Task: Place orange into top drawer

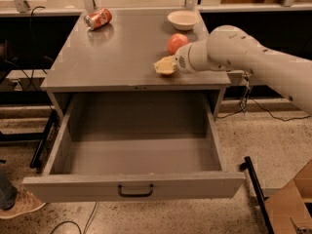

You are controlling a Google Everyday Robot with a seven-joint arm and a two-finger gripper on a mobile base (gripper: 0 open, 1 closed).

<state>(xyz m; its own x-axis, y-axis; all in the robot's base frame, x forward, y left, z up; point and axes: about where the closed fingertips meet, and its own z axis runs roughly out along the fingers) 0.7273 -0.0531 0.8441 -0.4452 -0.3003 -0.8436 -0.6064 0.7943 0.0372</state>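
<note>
The top drawer (134, 186) is pulled wide open below the grey table, and its inside is bare. Its black bar handle (135, 191) sits centred on the front panel. My gripper (165, 66) reaches in from the right, just above the table top near its front edge, over the right part of the drawer opening's back. The orange does not show on its own; it is hidden or out of view. A reddish-pink round fruit (177, 43) lies on the table just behind and to the right of the gripper.
A white bowl (182, 19) stands at the table's back right. A red can (98, 19) lies on its side at the back left. A cardboard box (292, 204) is on the floor at the right. A shoe (17, 204) shows at lower left.
</note>
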